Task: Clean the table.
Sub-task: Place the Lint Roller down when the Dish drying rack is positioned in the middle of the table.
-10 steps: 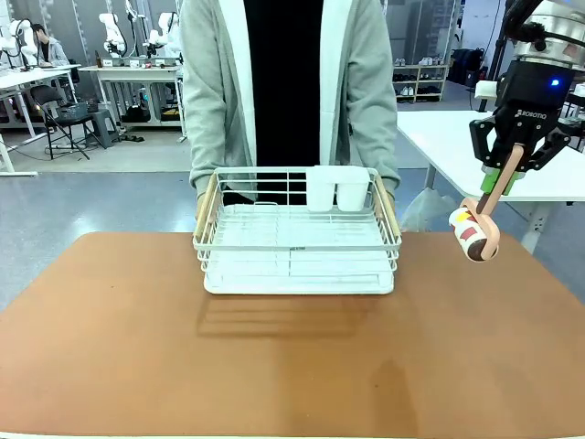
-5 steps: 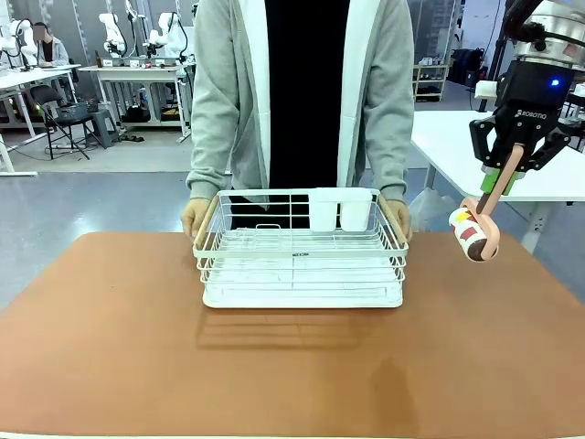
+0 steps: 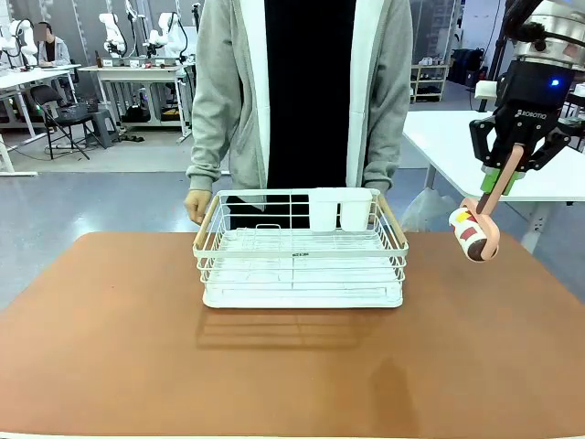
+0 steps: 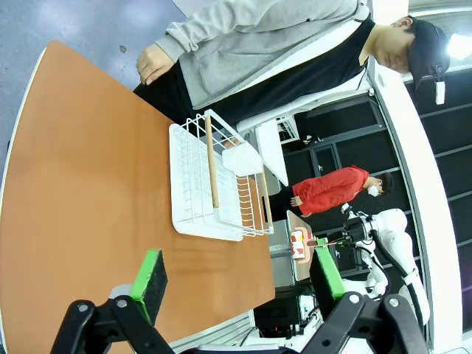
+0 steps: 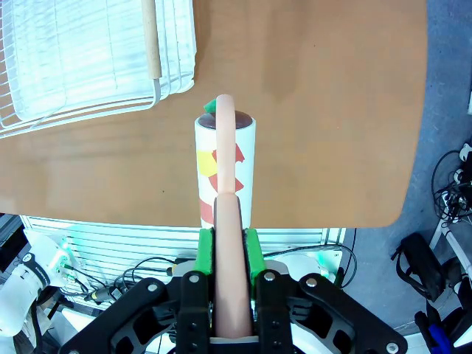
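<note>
The table has a reddish-brown top that spans the front view. My right gripper hangs above its far right edge, shut on the pink handle of a lint roller whose white, patterned head points down. In the right wrist view the lint roller runs straight out from the right gripper, over the table. My left gripper stands open with nothing between its green pads, looking along the table.
A white wire dish rack with two white cups sits at the table's far middle. A person stands behind it, one hand beside its left handle. A white table stands at the back right.
The person has set the dish rack slightly nearer on the table, straightened up and taken both hands off it. My right gripper and the lint roller have not moved.
</note>
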Available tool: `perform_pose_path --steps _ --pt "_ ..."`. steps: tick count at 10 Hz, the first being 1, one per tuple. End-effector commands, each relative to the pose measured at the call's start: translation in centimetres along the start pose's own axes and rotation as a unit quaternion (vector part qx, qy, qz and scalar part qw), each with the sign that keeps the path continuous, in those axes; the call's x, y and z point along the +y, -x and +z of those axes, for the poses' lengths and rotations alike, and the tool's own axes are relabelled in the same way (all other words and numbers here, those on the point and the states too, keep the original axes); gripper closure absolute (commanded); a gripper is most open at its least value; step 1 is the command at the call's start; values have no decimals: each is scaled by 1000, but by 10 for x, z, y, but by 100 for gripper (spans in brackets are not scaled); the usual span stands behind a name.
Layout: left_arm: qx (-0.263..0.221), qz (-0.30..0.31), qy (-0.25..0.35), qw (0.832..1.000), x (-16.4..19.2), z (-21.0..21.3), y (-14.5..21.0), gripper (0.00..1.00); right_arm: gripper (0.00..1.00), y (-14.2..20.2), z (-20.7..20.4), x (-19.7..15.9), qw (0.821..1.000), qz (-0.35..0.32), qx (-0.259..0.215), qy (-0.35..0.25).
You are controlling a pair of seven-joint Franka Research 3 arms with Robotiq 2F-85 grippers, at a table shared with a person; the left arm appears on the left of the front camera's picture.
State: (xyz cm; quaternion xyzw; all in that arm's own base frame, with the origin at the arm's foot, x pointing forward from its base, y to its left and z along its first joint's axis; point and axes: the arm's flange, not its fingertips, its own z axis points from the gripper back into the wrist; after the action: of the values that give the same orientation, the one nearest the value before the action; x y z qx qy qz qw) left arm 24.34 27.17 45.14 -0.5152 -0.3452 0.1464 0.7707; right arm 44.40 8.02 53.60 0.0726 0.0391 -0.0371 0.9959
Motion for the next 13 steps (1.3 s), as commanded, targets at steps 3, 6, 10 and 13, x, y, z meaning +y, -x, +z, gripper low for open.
perform_pose_path --steps 3,6,10,13 --pt "-7 -11 14 1000 0 2 -4 0 79 -1 5 0 1000 4 4 -4" --pt "-7 -11 14 1000 0 2 -4 0 79 0 0 0 1000 0 0 0" --pt "-7 -11 14 1000 0 2 -4 0 79 -39 10 -5 930 -350 -67 -87" --pt "-7 -11 14 1000 0 2 -4 0 79 -53 -16 -27 874 -460 -90 -127"
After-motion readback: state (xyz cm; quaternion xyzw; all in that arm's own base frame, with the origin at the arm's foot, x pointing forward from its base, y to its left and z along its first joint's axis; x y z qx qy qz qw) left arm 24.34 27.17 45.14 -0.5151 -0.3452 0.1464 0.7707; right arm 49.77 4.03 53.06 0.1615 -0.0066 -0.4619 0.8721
